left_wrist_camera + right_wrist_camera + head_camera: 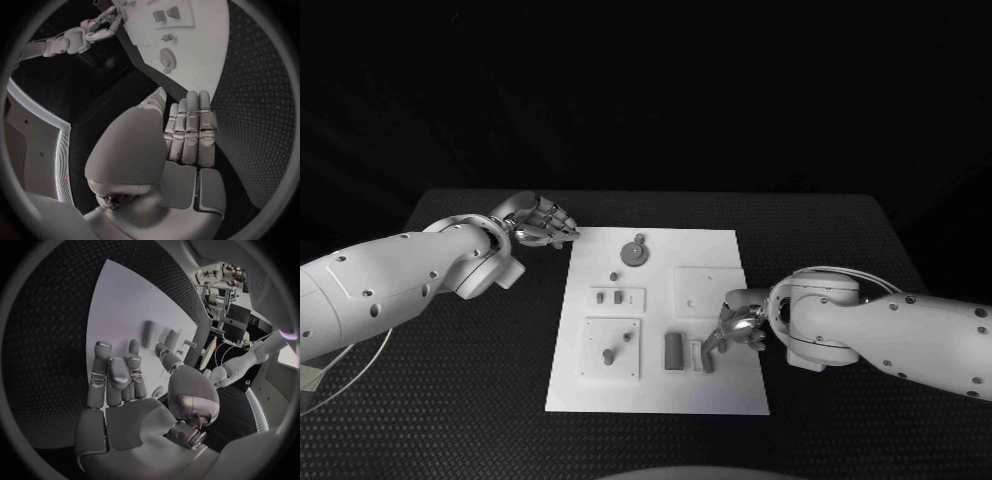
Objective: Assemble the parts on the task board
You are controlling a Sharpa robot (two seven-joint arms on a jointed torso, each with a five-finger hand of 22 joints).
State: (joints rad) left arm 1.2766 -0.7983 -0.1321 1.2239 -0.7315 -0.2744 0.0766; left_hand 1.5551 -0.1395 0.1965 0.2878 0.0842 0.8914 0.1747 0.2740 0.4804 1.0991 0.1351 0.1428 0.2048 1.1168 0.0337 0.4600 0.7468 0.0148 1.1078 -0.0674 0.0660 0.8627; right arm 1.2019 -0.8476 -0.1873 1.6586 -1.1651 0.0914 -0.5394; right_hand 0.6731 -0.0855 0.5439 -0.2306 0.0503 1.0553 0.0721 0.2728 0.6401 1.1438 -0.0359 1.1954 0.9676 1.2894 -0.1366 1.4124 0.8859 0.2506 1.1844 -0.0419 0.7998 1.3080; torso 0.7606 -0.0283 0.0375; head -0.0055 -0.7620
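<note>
The white task board [733,390] lies in the middle of the black table. On it are a round grey gear [635,252], a small piece [616,276], a plate with two small blocks [616,297], a peg plate [612,350] and a long grey block [675,351] with thinner pieces [707,358] beside it. My right hand [738,330] hovers at the board's right edge next to those pieces; its fingers [115,375] are spread and hold nothing. My left hand [541,223] is off the board's far left corner, with its fingers [189,127] straight, side by side and holding nothing.
A blank square plate [707,290] sits on the board's right half. The board [200,45], the gear [167,58] and my right hand [100,27] also appear in the left wrist view. Black table [473,400] surrounds the board on all sides.
</note>
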